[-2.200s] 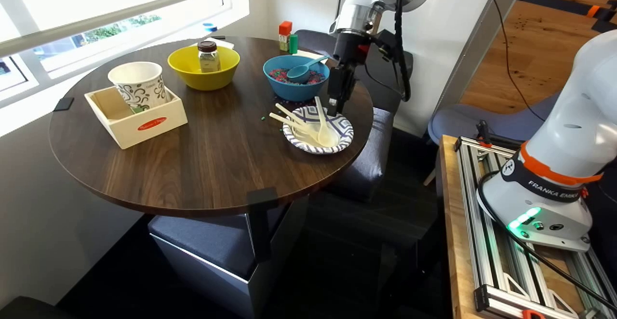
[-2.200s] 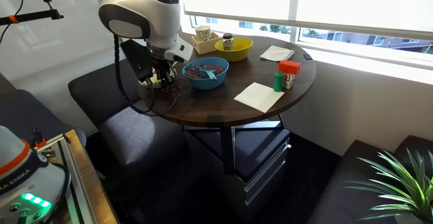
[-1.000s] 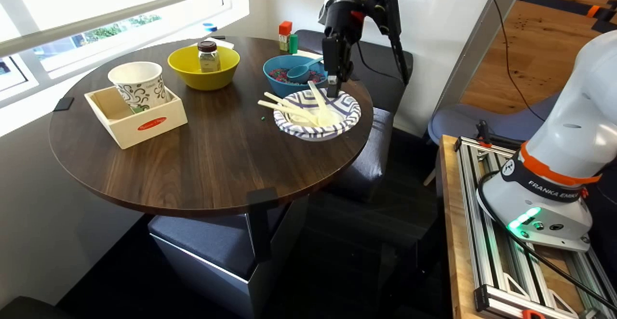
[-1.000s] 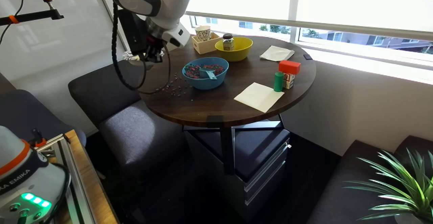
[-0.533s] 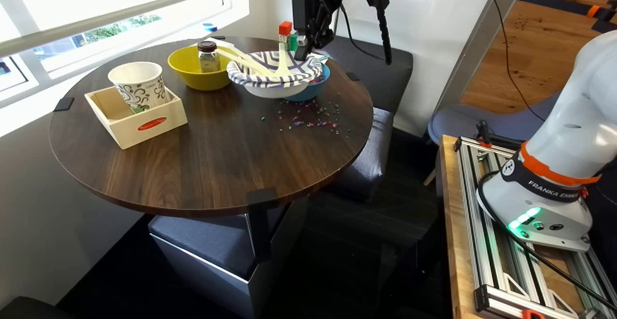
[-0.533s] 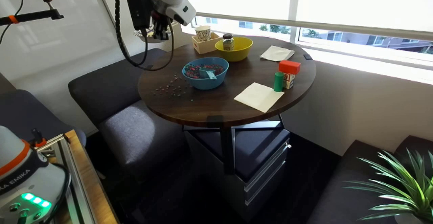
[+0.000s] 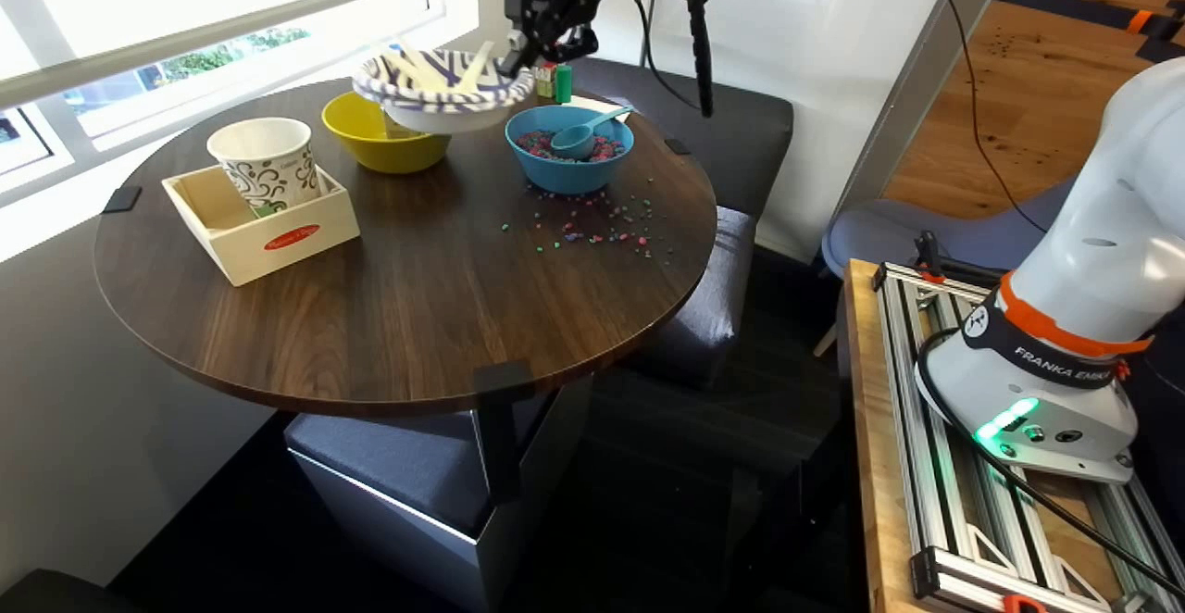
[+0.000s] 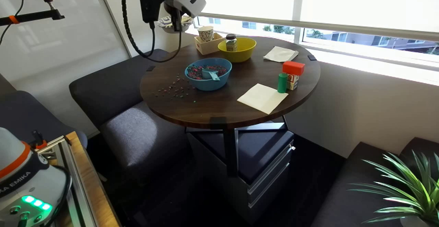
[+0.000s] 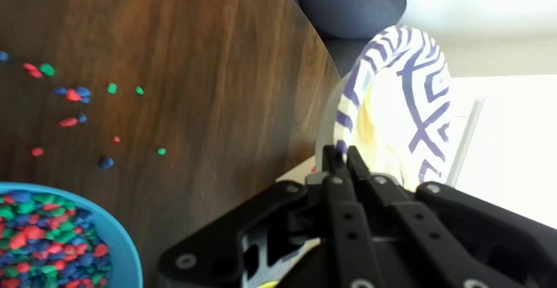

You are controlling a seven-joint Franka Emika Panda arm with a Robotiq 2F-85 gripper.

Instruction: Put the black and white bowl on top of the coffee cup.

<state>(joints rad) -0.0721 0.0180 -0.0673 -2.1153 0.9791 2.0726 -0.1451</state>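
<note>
— So, what sits closest in the wrist view?

— A robot gripper (image 9: pixel 341 153), fingertips closed on the rim of the black and white bowl (image 9: pixel 417 105), which is held up off the table (image 7: pixel 426 312) with pale utensils (image 7: pixel 475 71) inside.

— And the surface below?

— Round, dark and wood-grained. Red, green and blue bits (image 9: pixel 73 95) lie scattered across it, just beside a blue bowl (image 9: pixel 126 253) filled with more of them; a blue scoop (image 7: pixel 574 142) rests in that bowl.

— Where is the coffee cup (image 7: pixel 270 173)?

— In a pale wooden box (image 7: pixel 243 261) on the table, apart from the gripped bowl. In both exterior views, the box stands near a yellow bowl (image 7: pixel 393 157) holding a dark-lidded jar (image 8: pixel 231 44).

— What else shares the table?

— In an exterior view, two paper sheets (image 8: pixel 261 98) lie on the wood, and a green cylinder (image 8: pixel 282 83) stands just beside a red-topped box (image 8: pixel 293 69).

— And the room around it?

— A grey chair (image 8: pixel 132 131) stands beside the table, and a drawer cabinet (image 8: pixel 269 179) with a dark cushion (image 8: pixel 262 144) sits below the tabletop. Farther back, a white wall (image 8: pixel 65 55) runs toward a wide window (image 8: pixel 356 43), its blind (image 8: pixel 370 4) covering the upper part; buildings (image 8: pixel 379 41) and greenery (image 8: pixel 280 29) show through the glass in daylight.
</note>
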